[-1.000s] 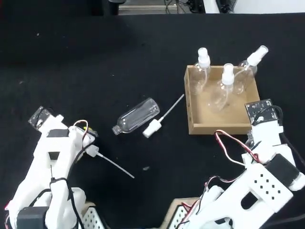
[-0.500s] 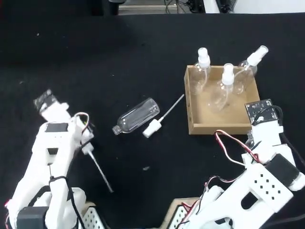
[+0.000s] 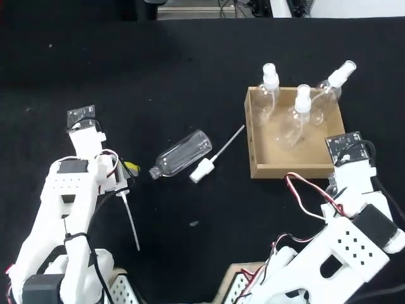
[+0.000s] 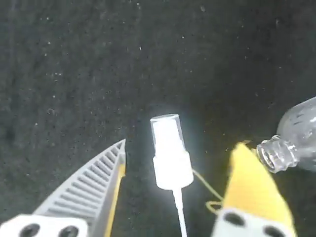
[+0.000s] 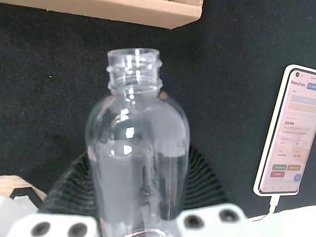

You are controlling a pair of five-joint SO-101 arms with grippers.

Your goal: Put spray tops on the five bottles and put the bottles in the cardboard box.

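Worked over a black bench. Saw the left arm swung forward and toward the middle since a second before, which brought it nearer the loose bottle lying on its side. Found the cardboard box at the right, with three capped bottles standing or leaning inside. Held an uncapped bottle clamped in the right tool, near the box's front wall, unmoved throughout. Kept the left tool spread, jaws either side of a spray top on the bench and touching neither side of it. Turned that top's dip tube from slanting rightward to pointing back toward the arm's base. Left a second spray top just beside the loose bottle. Judged three of five bottles finished, with two tops yet to fit, and the left side better lined up for a grip.
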